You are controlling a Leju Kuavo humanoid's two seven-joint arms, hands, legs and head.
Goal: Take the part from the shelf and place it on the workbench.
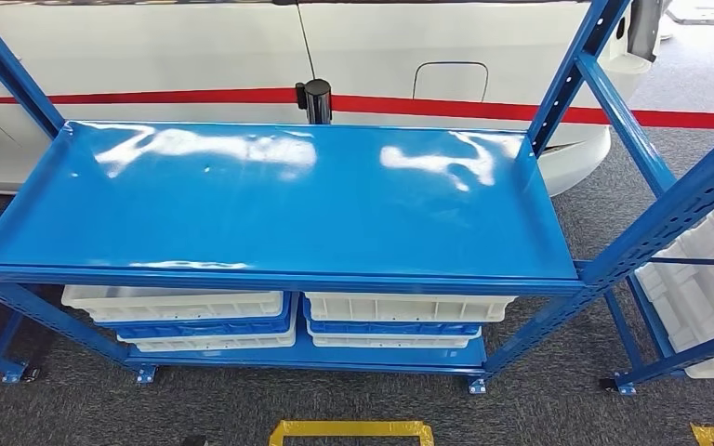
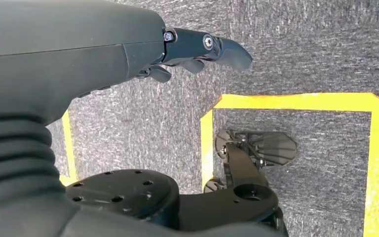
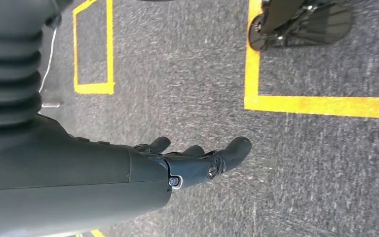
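Observation:
A blue metal shelf rack point(image 1: 270, 209) stands in front of me in the head view, its glossy top board bare. A black cylindrical thing point(image 1: 315, 99) rises at the board's back edge; I cannot tell whether it stands on the board or behind it. My left hand point(image 2: 197, 52) hangs over grey carpet with its fingers stretched out and holds nothing. My right hand point(image 3: 197, 160) hangs the same way, its fingers apart and nothing in them.
White trays point(image 1: 177, 304) stacked with blue ones fill the rack's lower board. A second blue rack at the right holds a white tray point(image 1: 707, 288). A white vehicle body with a red barrier belt in front of it stands behind. Yellow tape point(image 1: 351, 430) marks the carpet.

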